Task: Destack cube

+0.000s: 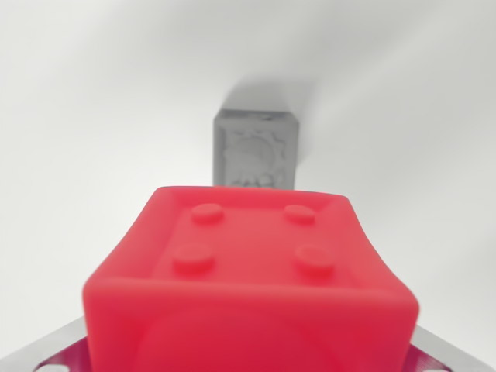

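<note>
Red cube: It fills the bottom of the wrist view, very close to the camera. Four round bumps show on its top face.
Grey cube: It sits farther off on the table, just past the red cube's top edge, with a raised round pattern on its face. The picture does not show if the two cubes touch.
Claw: Only grey metal bits show at the bottom corners. The fingers are hidden, but the claw is holding the red cube.
Doing it well: The arm should likely move slowly, keep the red cube level, and put it down well away from the grey one.
Table: Plain, white and smooth, with soft shadows.
Room: Nothing else shows.
</note>
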Tool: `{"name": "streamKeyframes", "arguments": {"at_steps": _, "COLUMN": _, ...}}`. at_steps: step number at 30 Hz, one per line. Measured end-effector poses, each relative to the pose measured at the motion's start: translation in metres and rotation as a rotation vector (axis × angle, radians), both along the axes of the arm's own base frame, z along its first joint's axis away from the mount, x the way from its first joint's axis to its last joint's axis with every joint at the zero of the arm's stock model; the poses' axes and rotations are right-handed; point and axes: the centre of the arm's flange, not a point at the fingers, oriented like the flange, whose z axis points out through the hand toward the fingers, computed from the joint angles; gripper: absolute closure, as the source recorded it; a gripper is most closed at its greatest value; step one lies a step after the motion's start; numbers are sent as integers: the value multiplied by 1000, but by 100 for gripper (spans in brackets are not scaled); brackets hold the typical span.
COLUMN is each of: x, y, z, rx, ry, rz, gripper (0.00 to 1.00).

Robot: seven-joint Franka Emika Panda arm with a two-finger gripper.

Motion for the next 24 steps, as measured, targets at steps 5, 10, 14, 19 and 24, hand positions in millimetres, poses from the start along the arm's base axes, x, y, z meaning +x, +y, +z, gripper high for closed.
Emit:
{"name": "streamKeyframes", "arguments": {"at_steps": 5, "x": -6, "y": -2, "z": 2, "rx": -1, "ry": 3, "rz": 0, "gripper": 100}}
{"name": "streamKeyframes", "arguments": {"at_steps": 10, "x": -14, "y": -5, "z": -3, "rx": -3, "ry": 8, "rz": 0, "gripper": 100}}
{"name": "streamKeyframes", "arguments": {"at_steps": 14, "x": -20, "y": -8, "z": -4, "rx": -3, "ry": 8, "rz": 0, "gripper": 100}}
{"name": "streamKeyframes", "arguments": {"at_steps": 19, "x": -27, "y": -10, "z": -5, "rx": -2, "ry": 7, "rz": 1, "gripper": 100}}
{"name": "streamKeyframes", "arguments": {"at_steps": 24, "x": -33, "y": -13, "z": -7, "rx": -2, "ry": 7, "rz": 1, "gripper": 100}}
